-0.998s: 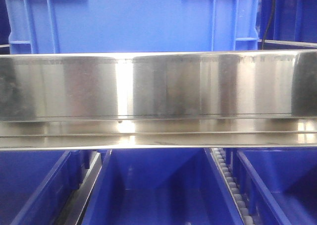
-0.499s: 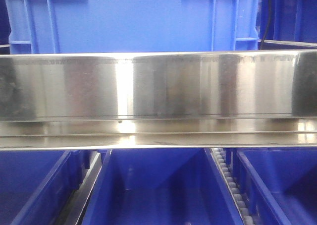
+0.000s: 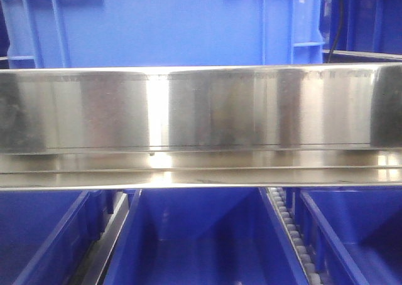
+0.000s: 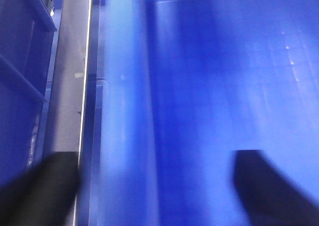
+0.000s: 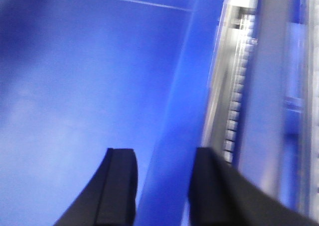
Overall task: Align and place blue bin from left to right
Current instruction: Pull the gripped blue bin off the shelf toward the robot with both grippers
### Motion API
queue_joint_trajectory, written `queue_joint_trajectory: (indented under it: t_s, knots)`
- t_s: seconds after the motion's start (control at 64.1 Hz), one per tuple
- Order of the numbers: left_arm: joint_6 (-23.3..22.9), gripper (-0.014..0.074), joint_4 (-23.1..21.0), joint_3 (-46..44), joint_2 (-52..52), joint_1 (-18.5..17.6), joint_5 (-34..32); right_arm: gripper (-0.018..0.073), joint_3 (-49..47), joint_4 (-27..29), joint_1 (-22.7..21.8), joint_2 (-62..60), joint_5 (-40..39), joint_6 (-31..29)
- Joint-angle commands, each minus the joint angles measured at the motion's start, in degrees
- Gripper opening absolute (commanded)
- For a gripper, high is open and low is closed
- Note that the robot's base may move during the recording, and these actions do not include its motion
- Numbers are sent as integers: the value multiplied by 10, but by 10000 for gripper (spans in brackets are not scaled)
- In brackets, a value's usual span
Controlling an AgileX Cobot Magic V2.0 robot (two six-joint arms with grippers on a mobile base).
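The blue bin (image 3: 169, 24) sits up behind the steel rail (image 3: 201, 109), w/ other bins (image 3: 195, 247) below. Both arms reach down over its side walls, probably to slide it sideways. Left gripper (image 4: 154, 186) jaws wide, straddling the wall; right gripper (image 5: 164, 186) jaws narrow round the wall — can't tell if pinching.

The big bin (image 3: 163, 24) is medium blue, with raised ribs in a paler blue. The rail (image 3: 201, 109) is silver brushed steel, crossed by a bright white vertical glare stripe and darker grey patches. The lower bins (image 3: 195, 247) are a deeper blue. The rollers (image 3: 290, 225) are pale grey and the cable (image 3: 340, 21) is black. The left gripper (image 4: 154, 159) and right gripper (image 5: 162, 154) are black.
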Motion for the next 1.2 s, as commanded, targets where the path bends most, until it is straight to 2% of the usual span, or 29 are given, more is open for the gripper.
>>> queue_joint_trajectory:
  t_s: [0.0, 0.156, 0.187, 0.25, 0.437, 0.593, 0.842, 1.185]
  knots:
    - [1, 246, -3, -4, -3, 2, -8, -69, -6, -4, 1, -3, -10, 11]
    - [1, -20, -8, -4, -3, 2, -4, -69, -6, -5, 1, -3, -10, 13]
    - [1, -39, -10, -4, -3, 2, -4, -69, -6, -5, 1, -3, -10, 13]
    - [1, -11, -19, -4, -3, 2, -1, -69, -6, -5, 1, -3, -10, 15]
    - [-15, -17, -49, -4, -3, 6, 3, -69, -6, -5, 1, -3, -10, 17]
    - [-17, -17, -102, -4, -3, 18, 3, -69, -6, -5, 1, -7, -10, 17]
    - [-17, -17, -104, -49, -8, 18, 3, -69, -6, -15, 1, -40, -10, 17]
    - [-17, -17, -104, -178, -30, 14, 3, -69, -19, -16, 1, -102, -10, 17]
